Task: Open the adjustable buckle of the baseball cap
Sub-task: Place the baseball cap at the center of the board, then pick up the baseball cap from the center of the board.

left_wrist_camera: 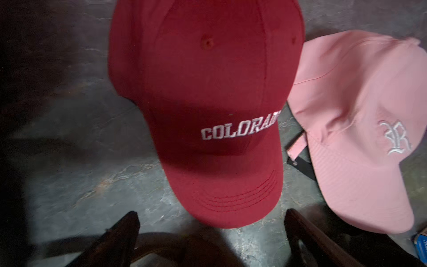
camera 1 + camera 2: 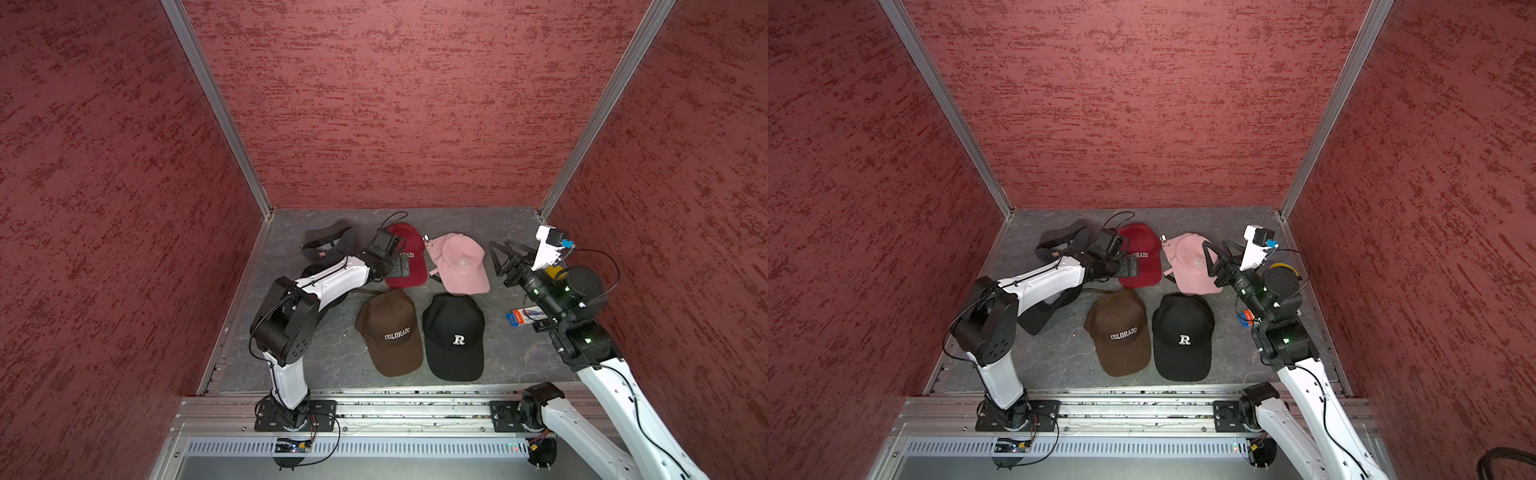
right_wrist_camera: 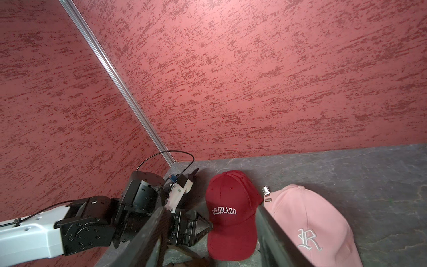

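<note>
red colorado cap [image 1: 208, 97] sits crown-up on the grey tabletop [image 2: 332, 357], brim pointing at my left pincer [image 1: 212, 213], which is spread wide, gripping nothing. its buckle is round the far side, hidden, so probably nothing's undone yet. my right pincer [image 2: 505, 253] is part open, empty, beside the pink cap [image 2: 461, 262], whose metal clasp [image 3: 266, 190] dangles loose.
</note>
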You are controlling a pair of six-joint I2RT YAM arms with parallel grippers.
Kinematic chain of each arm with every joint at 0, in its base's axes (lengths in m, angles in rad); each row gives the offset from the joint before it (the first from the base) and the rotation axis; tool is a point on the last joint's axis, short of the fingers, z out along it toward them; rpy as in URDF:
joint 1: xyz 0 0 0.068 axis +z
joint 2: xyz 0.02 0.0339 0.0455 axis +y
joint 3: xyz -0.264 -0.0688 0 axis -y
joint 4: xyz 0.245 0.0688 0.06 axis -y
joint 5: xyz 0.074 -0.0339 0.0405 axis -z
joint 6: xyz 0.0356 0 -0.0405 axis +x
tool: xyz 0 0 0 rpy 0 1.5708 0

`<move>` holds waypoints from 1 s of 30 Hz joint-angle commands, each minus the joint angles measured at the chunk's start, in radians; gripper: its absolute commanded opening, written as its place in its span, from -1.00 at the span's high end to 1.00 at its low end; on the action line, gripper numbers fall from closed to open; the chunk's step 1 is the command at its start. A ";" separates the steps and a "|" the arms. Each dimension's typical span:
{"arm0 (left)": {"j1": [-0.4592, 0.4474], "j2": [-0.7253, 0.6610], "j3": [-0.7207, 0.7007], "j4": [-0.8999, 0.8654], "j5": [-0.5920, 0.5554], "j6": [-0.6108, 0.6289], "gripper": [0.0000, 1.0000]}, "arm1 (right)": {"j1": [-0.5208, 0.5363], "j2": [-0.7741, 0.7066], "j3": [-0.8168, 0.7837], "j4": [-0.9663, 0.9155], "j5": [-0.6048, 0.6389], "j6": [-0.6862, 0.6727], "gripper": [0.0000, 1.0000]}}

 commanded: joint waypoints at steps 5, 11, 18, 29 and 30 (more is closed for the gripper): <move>0.025 -0.177 0.087 -0.225 -0.100 0.106 -0.99 | -0.002 -0.014 0.000 0.003 -0.023 -0.035 -0.20; 0.120 -0.381 -0.069 -0.288 -0.040 0.020 -0.93 | -0.003 -0.017 -0.022 0.012 -0.036 -0.042 -0.20; 0.173 -0.541 -0.222 -0.335 -0.024 -0.028 -0.74 | -0.003 0.043 -0.027 0.074 -0.094 -0.027 -0.20; 0.175 -0.493 -0.337 -0.219 0.024 0.015 -0.49 | -0.002 0.079 -0.025 0.109 -0.132 -0.002 -0.19; 0.176 -0.473 -0.335 -0.208 0.019 0.017 -0.47 | -0.003 0.076 -0.027 0.107 -0.130 0.000 -0.19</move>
